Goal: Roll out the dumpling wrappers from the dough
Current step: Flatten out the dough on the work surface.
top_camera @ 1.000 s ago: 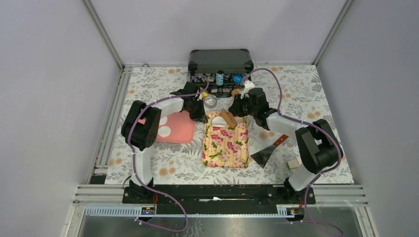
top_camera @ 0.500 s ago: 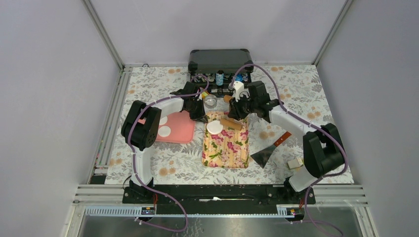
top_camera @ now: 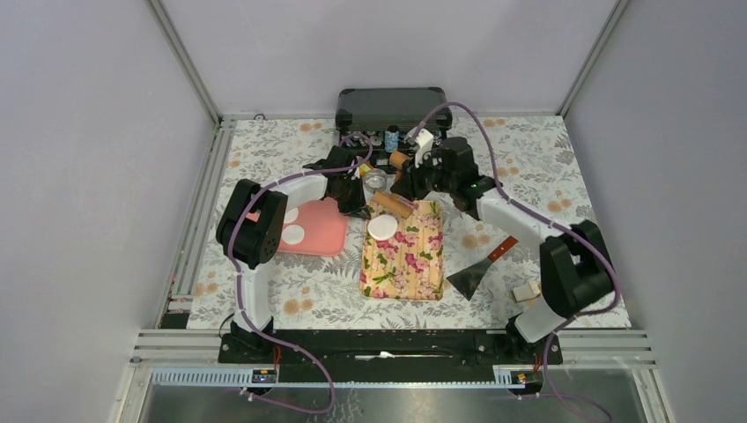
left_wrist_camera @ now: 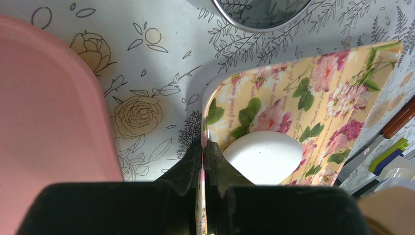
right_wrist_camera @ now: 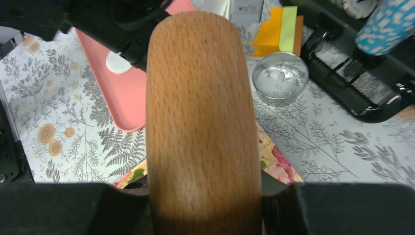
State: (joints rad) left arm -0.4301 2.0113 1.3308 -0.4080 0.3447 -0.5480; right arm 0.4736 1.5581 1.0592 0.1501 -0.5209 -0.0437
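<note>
Step in hand: rolling. The dough round [top_camera: 382, 227] lies at the far-left end of the floral board [top_camera: 405, 264], already flattened to a disc, though I can't judge how thin.

Left claw [left_wrist_camera: 203, 147] is clamped shut on the board's left rim just beside the round, apparently pinning the board.

Right claw [right_wrist_camera: 203, 205] grips the wooden rolling pin [right_wrist_camera: 200, 98] across its middle. The pin sits at the board's far edge, just beyond the round. It looks lifted off, but contact is unclear.

Two finished wrappers [top_camera: 293, 234] sit on the pink tray [top_camera: 326, 231], left of the board.

Next, probably: lower the pin, draw it toward the near edge over the round with even pressure, and keep the pin's left end off the left claw. The gap is tight. The left claw should hold its grip so the board doesn't slide on the counter [top_camera: 528, 176].
</note>
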